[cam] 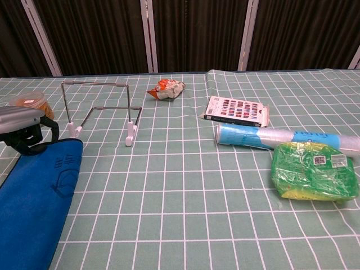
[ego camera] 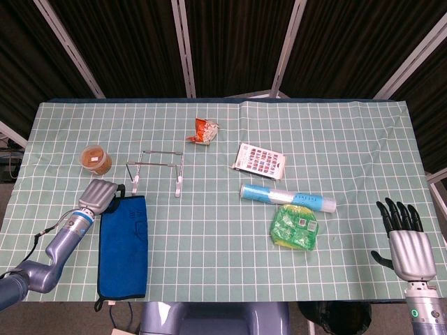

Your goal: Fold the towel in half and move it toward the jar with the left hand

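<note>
Showing only overhead: right hand (ego camera: 408,246), towel's (ego camera: 123,246) near end.

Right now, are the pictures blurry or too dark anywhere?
Head view: sharp and evenly lit on the table, black behind the poles. Chest view: towel and left hand cut by the edge, the far edge slightly soft, no strong glare.

The left hand (ego camera: 99,196) is covered by a silver-grey shell, with black fingers (cam: 25,147). The right hand (ego camera: 407,246) is built the same, on grey forearms.
</note>
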Robot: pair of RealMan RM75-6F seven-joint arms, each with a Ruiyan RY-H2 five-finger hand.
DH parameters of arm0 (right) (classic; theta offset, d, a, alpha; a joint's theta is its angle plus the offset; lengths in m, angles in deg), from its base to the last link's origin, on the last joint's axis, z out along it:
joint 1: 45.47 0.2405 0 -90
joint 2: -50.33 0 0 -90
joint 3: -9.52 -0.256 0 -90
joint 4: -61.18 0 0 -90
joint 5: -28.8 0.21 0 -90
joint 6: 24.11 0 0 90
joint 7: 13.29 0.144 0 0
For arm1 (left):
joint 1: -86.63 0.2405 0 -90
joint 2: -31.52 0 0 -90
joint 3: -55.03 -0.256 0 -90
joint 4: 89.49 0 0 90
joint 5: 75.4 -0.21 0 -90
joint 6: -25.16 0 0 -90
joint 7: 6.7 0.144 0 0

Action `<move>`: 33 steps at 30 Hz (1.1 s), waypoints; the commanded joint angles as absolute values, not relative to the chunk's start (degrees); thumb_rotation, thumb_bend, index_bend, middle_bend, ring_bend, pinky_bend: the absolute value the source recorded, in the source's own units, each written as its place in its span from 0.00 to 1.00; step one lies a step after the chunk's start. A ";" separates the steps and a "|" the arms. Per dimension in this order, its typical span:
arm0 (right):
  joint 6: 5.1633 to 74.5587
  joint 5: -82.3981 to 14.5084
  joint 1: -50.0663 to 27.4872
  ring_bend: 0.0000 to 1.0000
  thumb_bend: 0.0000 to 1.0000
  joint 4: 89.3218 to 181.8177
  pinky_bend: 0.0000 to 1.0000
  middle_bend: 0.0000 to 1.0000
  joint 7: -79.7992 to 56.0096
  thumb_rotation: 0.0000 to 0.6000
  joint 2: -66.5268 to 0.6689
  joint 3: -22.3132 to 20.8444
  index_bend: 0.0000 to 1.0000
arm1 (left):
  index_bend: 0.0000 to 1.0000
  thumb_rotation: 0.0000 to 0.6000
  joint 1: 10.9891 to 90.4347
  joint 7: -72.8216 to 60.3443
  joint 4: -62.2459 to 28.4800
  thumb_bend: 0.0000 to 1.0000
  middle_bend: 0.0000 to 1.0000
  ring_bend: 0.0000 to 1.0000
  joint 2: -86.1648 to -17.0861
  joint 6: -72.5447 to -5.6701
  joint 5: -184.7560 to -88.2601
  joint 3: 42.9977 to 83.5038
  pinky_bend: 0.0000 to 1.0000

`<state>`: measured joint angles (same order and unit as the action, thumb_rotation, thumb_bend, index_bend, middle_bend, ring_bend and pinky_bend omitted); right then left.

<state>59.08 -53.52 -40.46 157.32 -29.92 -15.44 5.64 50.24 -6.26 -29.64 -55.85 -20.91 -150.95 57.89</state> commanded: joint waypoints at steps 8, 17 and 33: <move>59.11 -53.70 -40.46 0.00 0.00 157.44 0.00 0.00 -29.79 1.00 -15.37 5.74 0.00 | 0.28 1.00 50.64 -9.21 -29.60 0.39 0.89 0.89 -54.86 -20.82 -151.89 57.48 1.00; 59.02 -53.70 -40.42 0.00 0.00 157.42 0.00 0.00 -29.78 1.00 -15.35 5.80 0.00 | 0.39 1.00 51.11 -9.02 -29.73 0.39 0.89 0.89 -55.12 -20.69 -152.02 56.89 1.00; 58.50 -53.32 -40.23 0.00 0.00 157.23 0.00 0.00 -29.91 1.00 -15.54 5.86 0.02 | 0.42 1.00 50.95 -9.72 -31.93 0.39 0.89 0.89 -57.54 -20.78 -152.76 56.79 1.00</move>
<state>58.50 -53.32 -40.23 157.22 -29.91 -15.54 5.86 50.95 -9.69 -31.89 -57.51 -20.82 -152.76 56.81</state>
